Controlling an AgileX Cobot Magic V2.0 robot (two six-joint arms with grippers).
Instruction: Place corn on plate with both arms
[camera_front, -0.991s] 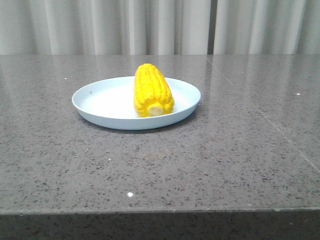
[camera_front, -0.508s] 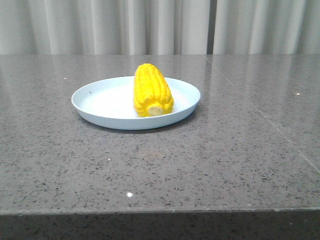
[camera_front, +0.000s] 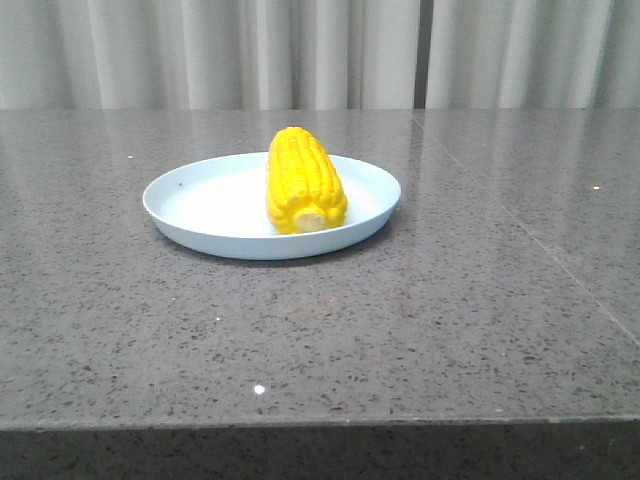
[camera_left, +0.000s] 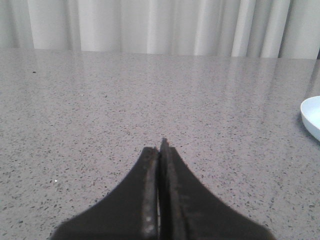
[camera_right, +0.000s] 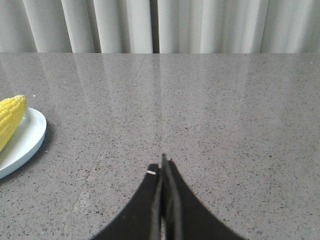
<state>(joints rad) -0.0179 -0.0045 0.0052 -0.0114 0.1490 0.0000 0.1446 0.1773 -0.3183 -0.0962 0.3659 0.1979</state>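
Corn (camera_front: 305, 182), bright yellow, kernel rows, pale stem end, on plate (camera_front: 190, 215)

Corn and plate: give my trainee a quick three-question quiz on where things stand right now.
1. True or false: the corn lies on the plate.
2. Which end of the cob faces the front camera: A) pale cut stem end, B) tapered tip?
3. Fill in: the left hand and right hand are both ____, holding nothing.

Key: 1. true. 2. A. 3. shut.
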